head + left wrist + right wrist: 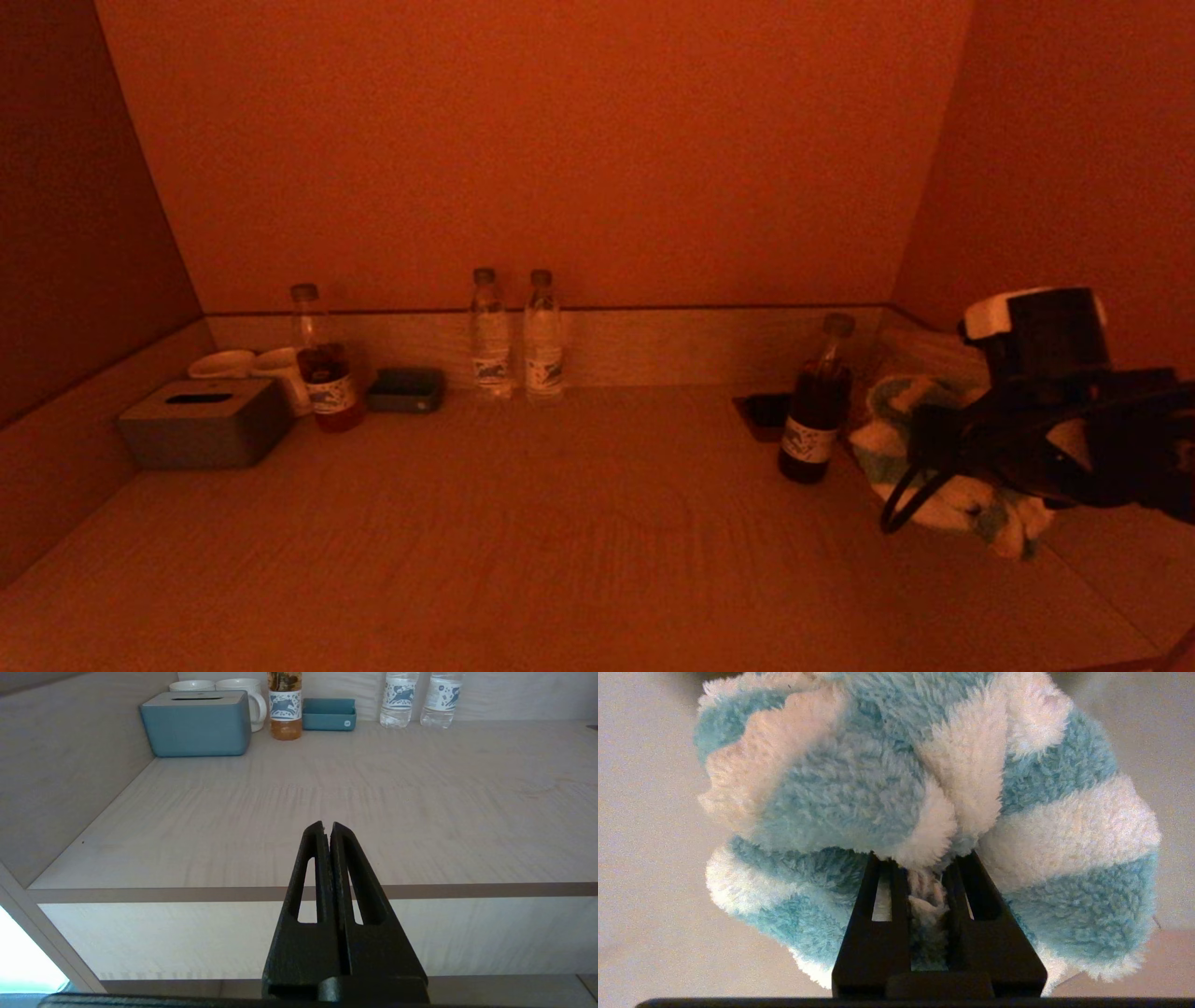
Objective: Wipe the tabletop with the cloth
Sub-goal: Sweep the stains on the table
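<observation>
At the far left of the head view, a grey-blue tissue box (203,422) sits on the pale wooden surface (523,541) against the left wall. Just behind it stand two white cups (252,366), and beside those a bottle of amber drink (322,364) stands upright. Next to that bottle lies a small blue tray (406,389), close to the back wall. Toward the centre, two clear water bottles (515,336) stand upright side by side against the back edge.

The left end effector (327,828) does not appear in the head view; its own wrist camera shows its fingers pressed together with nothing between them, hovering at the front edge of the surface (373,812), well apart from the tissue box (196,723) in the upper left of that frame.

Right of centre in the head view, a dark-filled bottle (817,406) stands upright, with a small dark flat item (761,411) just behind it on the surface. At the far right, the right end effector (934,448) is down near the right wall, clamped on the cloth (910,425), a fluffy blue-and-white striped bundle lying just beside the dark bottle. In the right wrist view the fingers (878,905) pinch a fold of the cloth (896,788), which bulges out around them over the surface (640,858).
</observation>
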Available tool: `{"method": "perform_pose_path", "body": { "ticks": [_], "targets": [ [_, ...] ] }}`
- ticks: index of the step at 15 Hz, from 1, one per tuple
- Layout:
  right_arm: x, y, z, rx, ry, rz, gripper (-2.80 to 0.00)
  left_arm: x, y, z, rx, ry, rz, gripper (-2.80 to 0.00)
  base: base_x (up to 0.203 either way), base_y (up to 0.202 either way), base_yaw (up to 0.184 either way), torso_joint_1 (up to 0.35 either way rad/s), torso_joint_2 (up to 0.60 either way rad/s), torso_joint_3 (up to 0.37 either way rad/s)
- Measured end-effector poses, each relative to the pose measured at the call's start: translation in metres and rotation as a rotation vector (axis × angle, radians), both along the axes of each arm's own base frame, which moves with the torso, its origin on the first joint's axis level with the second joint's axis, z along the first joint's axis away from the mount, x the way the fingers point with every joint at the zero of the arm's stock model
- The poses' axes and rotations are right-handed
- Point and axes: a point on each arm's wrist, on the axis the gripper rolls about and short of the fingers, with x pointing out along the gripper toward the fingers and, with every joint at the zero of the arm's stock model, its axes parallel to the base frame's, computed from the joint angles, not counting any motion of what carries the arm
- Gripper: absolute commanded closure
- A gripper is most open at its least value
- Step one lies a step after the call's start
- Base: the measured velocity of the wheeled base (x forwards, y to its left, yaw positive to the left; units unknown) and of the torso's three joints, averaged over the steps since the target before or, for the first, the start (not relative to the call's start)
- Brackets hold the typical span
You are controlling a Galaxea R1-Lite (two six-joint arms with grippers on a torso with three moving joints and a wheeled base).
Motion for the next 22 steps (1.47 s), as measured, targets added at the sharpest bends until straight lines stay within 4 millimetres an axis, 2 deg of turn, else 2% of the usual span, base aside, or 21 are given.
{"method": "perform_pose_path", "body": {
  "ticks": [1, 3, 5, 8, 12, 19, 22],
  "targets": [
    [-0.014, 0.011, 0.017, 0.007, -0.066, 0.053, 0.0, 0.0, 0.0, 0.0, 0.0, 0.0, 0.0, 0.0, 0.0, 0.0, 0.0, 0.0, 0.0, 0.0],
    [-0.032, 0.022, 0.037, 0.016, -0.146, 0.12, 0.0, 0.0, 0.0, 0.0, 0.0, 0.0, 0.0, 0.0, 0.0, 0.0, 0.0, 0.0, 0.0, 0.0],
    [-0.042, 0.028, 0.048, 0.025, -0.197, 0.157, 0.0, 0.0, 0.0, 0.0, 0.0, 0.0, 0.001, 0.0, 0.0, 0.0, 0.0, 0.0, 0.0, 0.0],
    [-0.047, 0.035, 0.057, 0.041, -0.234, 0.194, 0.0, 0.0, 0.0, 0.0, 0.0, 0.0, 0.001, 0.0, 0.0, 0.0, 0.0, 0.0, 0.0, 0.0],
    [-0.04, 0.052, 0.05, 0.048, -0.203, 0.253, 0.0, 0.0, 0.0, 0.0, 0.0, 0.0, 0.001, 0.0, 0.0, 0.0, 0.0, 0.0, 0.0, 0.0],
    [-0.019, 0.07, 0.025, 0.049, -0.118, 0.282, 0.0, 0.0, 0.0, 0.0, 0.0, 0.0, 0.001, 0.0, 0.0, 0.0, 0.0, 0.0, 0.0, 0.0],
    [-0.011, 0.075, 0.021, 0.05, -0.13, 0.287, 0.0, 0.0, 0.0, 0.0, 0.0, 0.0, 0.001, 0.0, 0.0, 0.0, 0.0, 0.0, 0.0, 0.0]
  ]
}}
